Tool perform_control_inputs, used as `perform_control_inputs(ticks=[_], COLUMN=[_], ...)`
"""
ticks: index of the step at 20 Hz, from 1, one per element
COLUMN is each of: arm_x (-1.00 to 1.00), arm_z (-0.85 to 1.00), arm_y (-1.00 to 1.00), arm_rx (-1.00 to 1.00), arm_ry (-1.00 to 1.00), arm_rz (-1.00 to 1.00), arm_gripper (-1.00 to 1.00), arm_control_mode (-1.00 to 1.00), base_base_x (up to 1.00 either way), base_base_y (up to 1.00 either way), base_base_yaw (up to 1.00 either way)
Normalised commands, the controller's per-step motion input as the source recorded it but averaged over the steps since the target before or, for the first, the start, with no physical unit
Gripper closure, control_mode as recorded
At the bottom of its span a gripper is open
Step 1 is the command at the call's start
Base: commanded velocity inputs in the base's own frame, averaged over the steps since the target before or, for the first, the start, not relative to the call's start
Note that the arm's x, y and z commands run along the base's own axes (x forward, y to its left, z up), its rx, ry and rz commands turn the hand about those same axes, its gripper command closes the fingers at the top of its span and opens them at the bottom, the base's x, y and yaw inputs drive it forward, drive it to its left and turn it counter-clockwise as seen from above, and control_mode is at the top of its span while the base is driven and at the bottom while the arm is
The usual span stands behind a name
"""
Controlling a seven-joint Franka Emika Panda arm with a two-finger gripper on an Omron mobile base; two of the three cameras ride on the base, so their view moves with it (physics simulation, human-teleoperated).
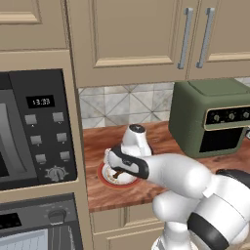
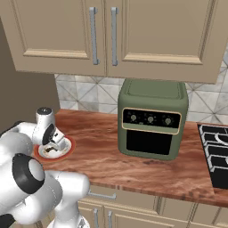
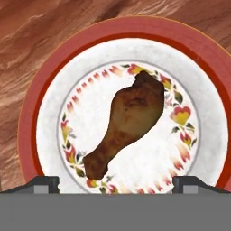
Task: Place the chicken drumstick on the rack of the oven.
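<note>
Dark grey built-in wall oven [image 1: 39, 227] cut off by bottom edge; red-rimmed white plate [image 1: 105, 177] half hidden behind arm.

We record a reddish-brown wood-grain countertop [image 2: 147, 167]. Directly on it stand a round red-rimmed white plate with floral pattern [image 3: 54, 90], near its left end, and a boxy green countertop oven [image 2: 151, 124], well apart.

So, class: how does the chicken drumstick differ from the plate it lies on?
The chicken drumstick is brown and uneven; the plate is white with a red rim and a flower ring. The drumstick is far smaller, lying within the plate's middle. The drumstick tapers from a thick end to a thin bone; the plate is round and flat. Both sit under the open gripper, on the wooden counter.
</note>
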Motion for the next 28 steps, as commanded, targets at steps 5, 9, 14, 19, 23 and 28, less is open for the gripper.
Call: perform_control_inputs(ticks=[5, 9, 14, 19, 23, 28], arm_x=[0.11, 0.19, 0.16, 0.09, 0.03, 0.00], arm_z=[-0.30, -0.35, -0.35, -0.30, -0.33, -0.33], arm_y=[0.00, 0.00, 0.01, 0.03, 0.11, 0.05], arm_rx=[0.00, 0.00, 0.00, 0.00, 0.01, 0.01], arm_ry=[0.00, 0.01, 0.01, 0.03, 0.03, 0.00], arm_rz=[-0.06, -0.04, -0.04, -0.01, -0.01, -0.02], arm_gripper=[-1.00, -1.00, -1.00, -1.00, 1.00, 1.00], arm_control_mode=[-1.00, -1.00, -1.00, -1.00, -1.00, -1.00], base_base_x=[0.00, 0.00, 0.00, 0.00, 0.00, 0.00], base_base_y=[0.00, 0.00, 0.00, 0.00, 0.00, 0.00], base_base_yaw=[0.00, 0.00, 0.00, 0.00, 0.00, 0.00])
